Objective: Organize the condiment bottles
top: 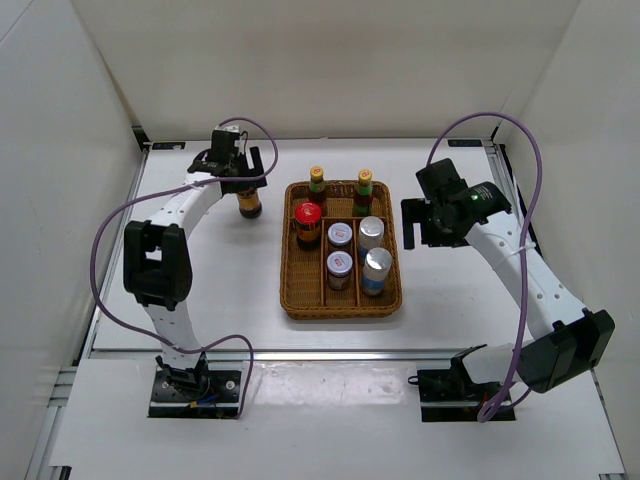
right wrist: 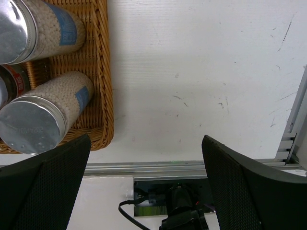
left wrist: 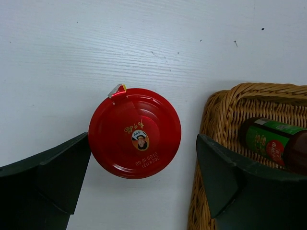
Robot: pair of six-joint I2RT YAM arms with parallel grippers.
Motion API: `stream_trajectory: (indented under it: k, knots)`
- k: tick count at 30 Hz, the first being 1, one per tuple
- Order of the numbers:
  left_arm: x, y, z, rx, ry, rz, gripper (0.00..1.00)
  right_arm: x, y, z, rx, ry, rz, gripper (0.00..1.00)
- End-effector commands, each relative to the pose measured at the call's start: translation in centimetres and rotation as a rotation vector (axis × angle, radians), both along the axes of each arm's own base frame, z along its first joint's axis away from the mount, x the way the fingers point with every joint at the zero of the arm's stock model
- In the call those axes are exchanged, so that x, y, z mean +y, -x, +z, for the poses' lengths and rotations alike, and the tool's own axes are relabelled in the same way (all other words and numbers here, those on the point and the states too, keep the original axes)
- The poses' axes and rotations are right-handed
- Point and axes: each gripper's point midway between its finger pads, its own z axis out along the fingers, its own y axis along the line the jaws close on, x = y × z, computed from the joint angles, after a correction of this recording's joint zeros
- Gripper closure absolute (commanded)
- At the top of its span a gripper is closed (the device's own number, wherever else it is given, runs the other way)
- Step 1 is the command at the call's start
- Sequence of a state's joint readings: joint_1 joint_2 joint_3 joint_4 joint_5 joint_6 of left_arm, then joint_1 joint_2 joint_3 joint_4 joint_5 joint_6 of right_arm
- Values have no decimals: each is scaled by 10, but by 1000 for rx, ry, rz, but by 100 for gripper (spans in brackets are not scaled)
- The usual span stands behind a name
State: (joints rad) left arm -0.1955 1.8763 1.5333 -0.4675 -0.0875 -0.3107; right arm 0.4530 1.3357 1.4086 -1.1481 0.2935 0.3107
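One red-capped jar [top: 249, 204] stands on the table left of the wicker tray [top: 292, 290]. My left gripper [top: 242, 180] hangs over it, open; in the left wrist view the red cap [left wrist: 135, 132] lies between the spread fingers of that gripper [left wrist: 143, 146], nearer the left one. In the tray stand the other red-capped jar [top: 308, 222], two yellow-capped dark bottles [top: 317, 185] [top: 364, 188], two silver-lidded brown jars [top: 340, 236] [top: 340, 268] and two blue-white jars [top: 372, 232] [top: 378, 268]. My right gripper [top: 418, 225] is open and empty, right of the tray.
The tray's rim shows in the left wrist view [left wrist: 211, 120], with a yellow-capped bottle's green label [left wrist: 268, 143] inside. The right wrist view shows the tray's corner [right wrist: 103, 96], the two blue-white jars [right wrist: 41, 120] [right wrist: 48, 24], bare table and the metal front rail [right wrist: 192, 167].
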Motion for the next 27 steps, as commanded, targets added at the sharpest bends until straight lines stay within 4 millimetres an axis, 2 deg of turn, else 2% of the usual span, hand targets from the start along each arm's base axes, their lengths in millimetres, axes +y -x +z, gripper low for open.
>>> stream_trajectory:
  k: [1,3,6,7,10,11,12,13,14,16,19,20,21,22,23,27]
  knots:
    - [-4,-15,38,-103,20,-17,1,-4,-8,7,-57,10,-18,1]
    - [-3,-15,34,-95,11,-23,1,-3,-9,10,-66,6,-18,1]
    - [-4,-18,38,-105,13,-23,7,-4,-12,11,-77,14,-14,1]
    - [-5,-17,38,-105,13,-37,16,-4,-12,11,-77,14,-14,1]
    - [-5,-17,43,-115,5,-45,32,-4,-12,11,-77,14,-14,1]
    - [-5,-18,44,-125,-3,-53,41,-4,-12,11,-77,14,-14,1]
    - [-4,-16,54,-151,-8,-60,44,-4,-12,11,-77,14,-14,1]
    - [-3,-13,55,-152,-8,-60,48,-3,-11,11,-74,7,-10,1]
    - [-2,-10,58,-164,-14,-67,55,-2,-13,12,-82,3,-10,1]
    - [-1,-7,61,-177,-12,-66,61,0,-13,12,-78,-5,-6,1]
    - [0,0,66,-198,-16,-72,62,1,-12,11,-75,-12,-2,1]
    - [1,2,61,-186,-18,-72,56,2,-9,10,-61,-17,3,1]
    - [1,3,66,-197,-16,-72,50,4,-8,10,-56,-32,1,1]
    - [1,5,61,-186,-18,-72,40,4,-8,10,-56,-32,1,1]
    - [2,7,62,-188,-18,-72,21,5,-6,9,-44,-40,-3,1]
    - [2,9,60,-178,-27,-78,0,4,-3,3,-26,-31,-3,1]
